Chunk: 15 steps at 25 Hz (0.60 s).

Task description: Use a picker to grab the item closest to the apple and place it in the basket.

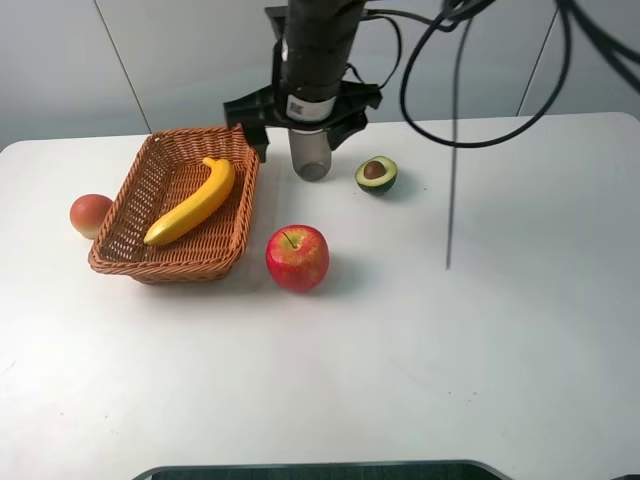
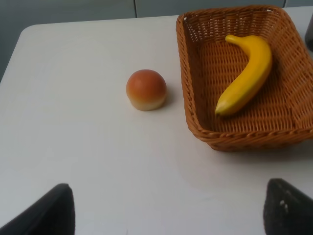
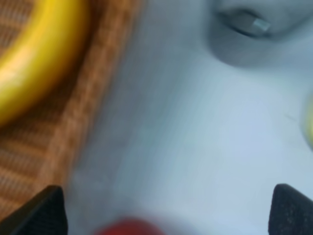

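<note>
Banana (image 1: 193, 203) lies lengthwise in the basket (image 1: 128, 195), stem pointing rearward.

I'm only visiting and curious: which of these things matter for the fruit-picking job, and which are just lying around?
Part of the job:
apple, the reference point
basket, the goal
banana, lying in the basket, probably the picked item
right gripper, open, near the basket

Just lying about, it seems:
avocado half, beyond the apple
orange-red fruit, left of the basket
</note>
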Each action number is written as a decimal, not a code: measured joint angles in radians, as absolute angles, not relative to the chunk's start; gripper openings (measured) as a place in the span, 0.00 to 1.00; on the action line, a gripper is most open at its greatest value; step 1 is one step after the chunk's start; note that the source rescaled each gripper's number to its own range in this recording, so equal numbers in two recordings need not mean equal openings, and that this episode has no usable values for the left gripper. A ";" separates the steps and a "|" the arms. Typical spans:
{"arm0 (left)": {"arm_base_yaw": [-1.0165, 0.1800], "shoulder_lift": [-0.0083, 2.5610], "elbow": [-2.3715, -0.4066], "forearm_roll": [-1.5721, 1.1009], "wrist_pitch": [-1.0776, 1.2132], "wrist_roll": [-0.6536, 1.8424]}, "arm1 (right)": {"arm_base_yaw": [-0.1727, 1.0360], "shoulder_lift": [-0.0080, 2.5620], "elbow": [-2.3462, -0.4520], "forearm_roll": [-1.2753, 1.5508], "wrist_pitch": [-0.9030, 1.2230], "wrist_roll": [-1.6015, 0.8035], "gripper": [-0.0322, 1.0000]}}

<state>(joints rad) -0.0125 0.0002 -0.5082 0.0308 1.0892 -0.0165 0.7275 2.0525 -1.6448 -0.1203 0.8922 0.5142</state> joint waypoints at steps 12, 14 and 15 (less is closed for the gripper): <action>-0.012 0.000 -0.508 0.031 1.089 -0.017 | 0.374 1.589 -1.087 -0.043 0.888 0.371 0.83; -0.012 0.000 -0.508 0.031 1.089 -0.018 | 0.304 1.497 -1.013 -0.034 0.890 0.349 0.83; -0.012 0.000 -0.508 0.031 1.089 -0.018 | 0.270 1.444 -0.975 -0.034 0.890 0.334 0.83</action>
<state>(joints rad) -0.0125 0.0002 -0.5082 0.0308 1.0892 -0.0184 0.2702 1.4441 -0.9752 -0.0342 0.8899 0.3338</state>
